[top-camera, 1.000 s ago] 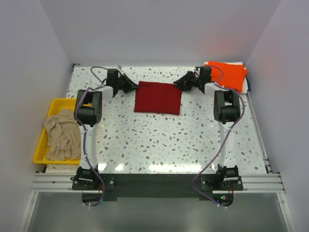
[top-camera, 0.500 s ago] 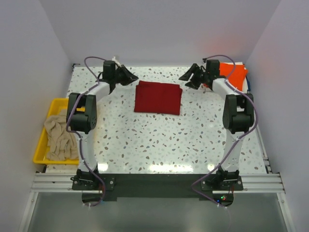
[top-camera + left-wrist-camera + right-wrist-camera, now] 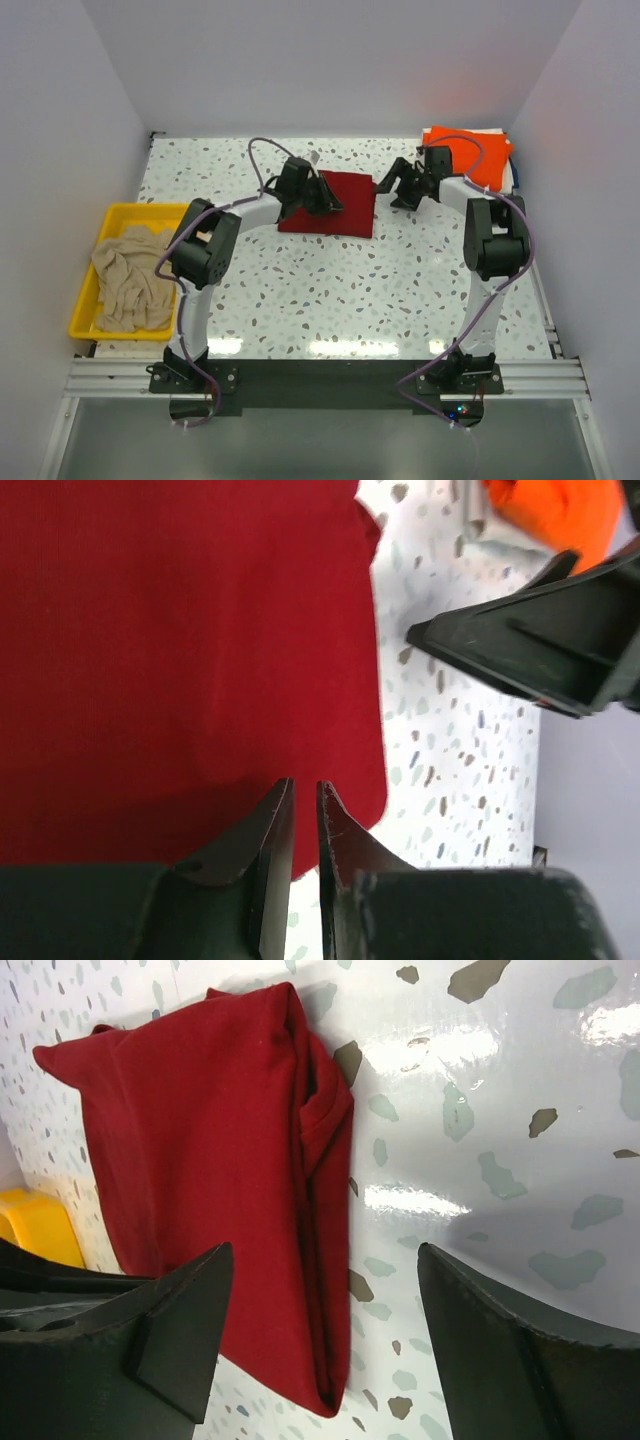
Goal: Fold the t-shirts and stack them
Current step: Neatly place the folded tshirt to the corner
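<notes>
Dark red tee (image 3: 350, 210): lying folded, far middle, awaiting stacking.
Orange tee (image 3: 475, 152): sitting far right, likely the stack base.
Left gripper (image 3: 325, 195): I'm reading it as nearly closed over red cloth, probably flattening.
Right gripper (image 3: 398, 186): gaping wide beside the red edge, ready to pinch.

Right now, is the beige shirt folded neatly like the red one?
No, the beige shirt lies crumpled in a heap in the yellow tray, while the red shirt is a flat folded rectangle.

near tabletop (image 3: 350, 290) free, tray (image 3: 120, 211) left — t-shirt (image 3: 355, 212) behind
</notes>
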